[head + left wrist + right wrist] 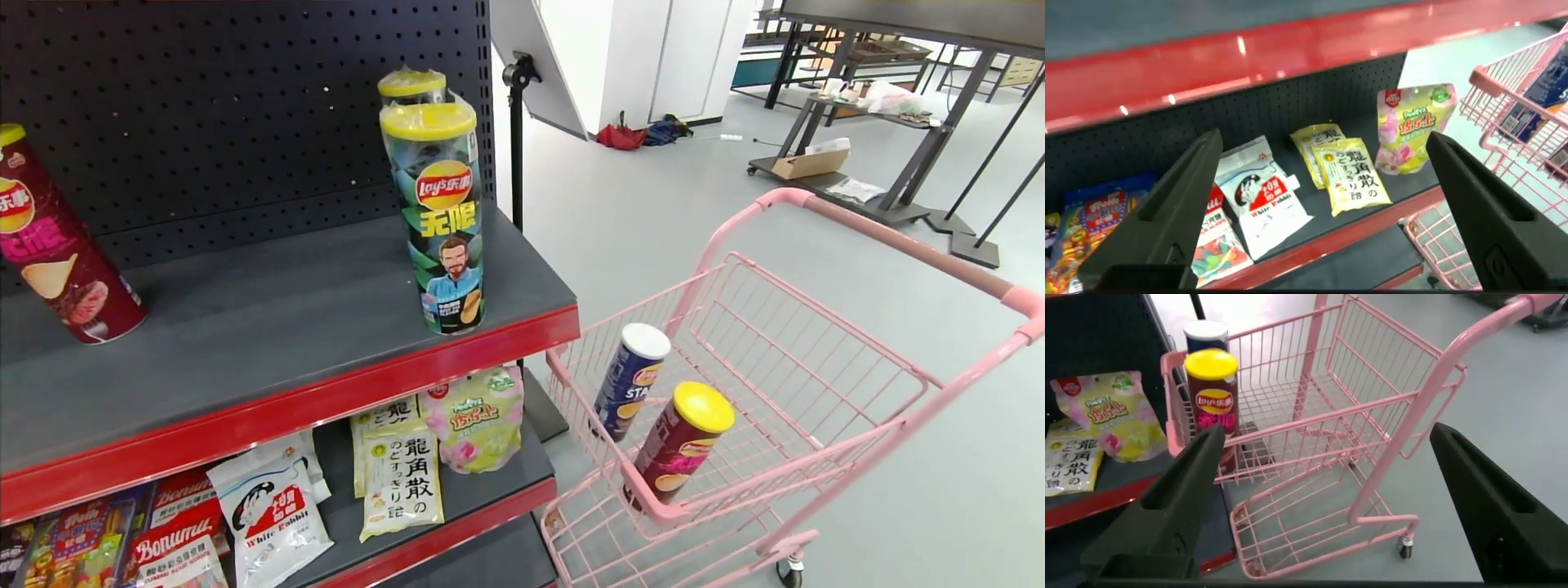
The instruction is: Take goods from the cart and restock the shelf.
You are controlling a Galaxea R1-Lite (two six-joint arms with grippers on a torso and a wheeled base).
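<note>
The right claw [1327,433] has its two fingers far apart and holds nothing, and in front of it stands the pink cart [1406,437], with a red can [1211,400] with a yellow lid close to one finger and a blue can [1204,333] just behind that. The left claw [1323,143] is wide apart too and holds nothing, and in front of it snack bags [1351,175] lie on the low shelf [1409,192]. On the top shelf [245,327] above the bags stand two green cans [441,220] and one dark red can [57,245].
</note>
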